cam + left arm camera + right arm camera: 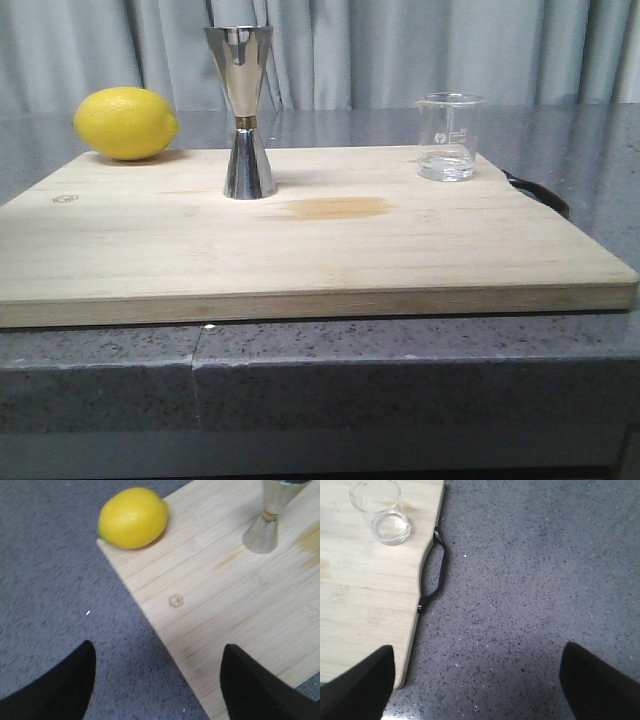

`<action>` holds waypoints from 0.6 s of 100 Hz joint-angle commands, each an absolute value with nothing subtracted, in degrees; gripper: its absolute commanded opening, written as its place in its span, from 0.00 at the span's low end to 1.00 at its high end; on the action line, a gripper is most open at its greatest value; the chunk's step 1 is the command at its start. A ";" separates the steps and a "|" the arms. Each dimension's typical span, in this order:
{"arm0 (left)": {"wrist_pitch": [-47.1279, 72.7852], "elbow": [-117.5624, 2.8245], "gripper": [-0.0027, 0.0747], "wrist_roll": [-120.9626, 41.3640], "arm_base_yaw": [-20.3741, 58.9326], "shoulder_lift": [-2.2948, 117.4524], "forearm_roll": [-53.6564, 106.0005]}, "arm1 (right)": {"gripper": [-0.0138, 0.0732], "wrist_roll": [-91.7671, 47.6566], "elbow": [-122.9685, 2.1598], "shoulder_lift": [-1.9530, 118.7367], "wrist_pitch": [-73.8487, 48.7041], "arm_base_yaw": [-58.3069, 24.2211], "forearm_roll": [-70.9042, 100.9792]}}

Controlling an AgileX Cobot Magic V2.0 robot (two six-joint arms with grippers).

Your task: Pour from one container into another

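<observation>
Nearest the camera in the front view runs the dark speckled edge of the counter, and on it lies a pale wooden cutting board that spans almost the whole width. Neither arm shows in that view. In the left wrist view the left gripper hangs above the board's corner with its two black fingers spread wide and nothing between them, one over the grey counter and the other over the wood. In the right wrist view the right gripper is likewise released, its fingers far apart and empty, hovering over bare counter just off the board's right edge near the black handle fixed to that side. Further back, near the middle of the board, a darker damp-looking stain marks the wood. Just behind and to the left of it stands the jigger, upright on its narrower cone, shiny steel with a thin gold band at the waist. Toward the far right of the board the glass beaker stands upright, well apart from the jigger, with a little clear liquid in its bottom and faint white markings on its wall. At the far left corner a lemon rests on the board's back edge. Grey curtains hang behind everything.
</observation>
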State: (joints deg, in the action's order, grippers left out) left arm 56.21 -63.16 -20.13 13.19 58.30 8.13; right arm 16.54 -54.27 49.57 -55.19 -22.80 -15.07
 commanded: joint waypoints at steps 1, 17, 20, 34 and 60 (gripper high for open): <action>54.46 -61.43 0.66 -12.39 13.10 53.74 4.07 | 0.85 16.90 -54.74 48.38 -50.08 -22.53 -16.89; 49.84 -51.84 0.65 -4.46 13.10 46.46 1.01 | 0.85 16.90 -47.72 44.00 -43.75 -22.53 -16.89; 48.23 -49.44 0.65 -3.14 13.10 44.69 1.01 | 0.85 16.90 -46.14 42.64 -43.02 -22.53 -16.89; 41.03 -40.60 0.65 2.01 13.10 38.06 1.01 | 0.85 16.90 -41.42 36.60 -41.86 -22.53 -17.34; 34.71 -33.84 0.65 3.66 13.10 33.27 1.52 | 0.85 16.80 -36.93 27.95 -41.03 -22.53 -18.64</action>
